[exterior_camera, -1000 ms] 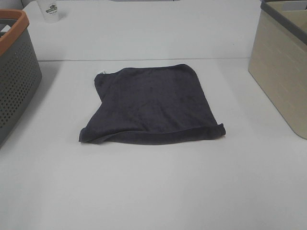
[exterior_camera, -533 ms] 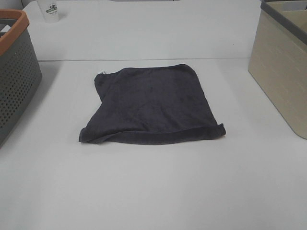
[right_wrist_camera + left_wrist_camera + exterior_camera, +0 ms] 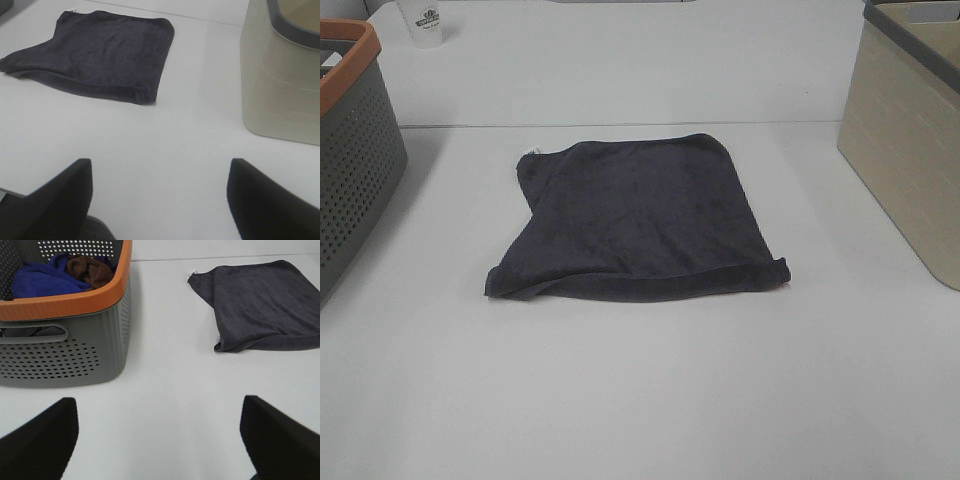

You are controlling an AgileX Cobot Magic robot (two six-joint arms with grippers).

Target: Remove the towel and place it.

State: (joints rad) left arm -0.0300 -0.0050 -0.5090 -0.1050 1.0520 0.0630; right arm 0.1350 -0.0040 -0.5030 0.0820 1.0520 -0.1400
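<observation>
A dark grey folded towel lies flat in the middle of the white table. It also shows in the left wrist view and in the right wrist view. Neither arm shows in the exterior high view. My left gripper is open and empty, well short of the towel, with the grey basket beside it. My right gripper is open and empty, also short of the towel, near the beige bin.
A grey perforated basket with an orange rim stands at the left and holds blue and brown cloths. A beige bin with a dark rim stands at the right. A white cup sits at the far left back.
</observation>
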